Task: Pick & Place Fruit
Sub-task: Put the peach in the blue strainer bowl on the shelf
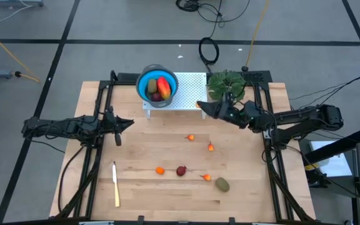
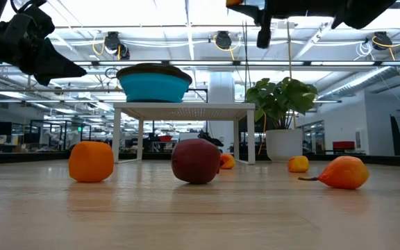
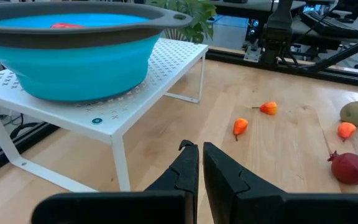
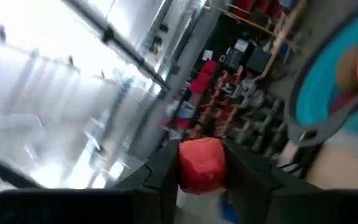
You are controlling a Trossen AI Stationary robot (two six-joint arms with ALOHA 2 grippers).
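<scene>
The right gripper [image 4: 199, 163], near the white rack [image 1: 189, 84] at the desk's back, has its fingers grasping a small orange-red fruit [image 4: 201, 163], and it should carry it fully over the blue bowl [image 1: 147, 83] before releasing, while the left gripper [image 3: 199, 163] waits clenched.

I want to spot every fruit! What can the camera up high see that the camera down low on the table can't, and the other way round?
Only the high view shows the fruit inside the blue bowl, the cream knife and the olive-brown oval whole.

Only the low view shows the room behind, with ceiling lights and windows.

Both show the dark red ball, small orange pieces like the one beside it, the white rack, the plant and both arms.
</scene>
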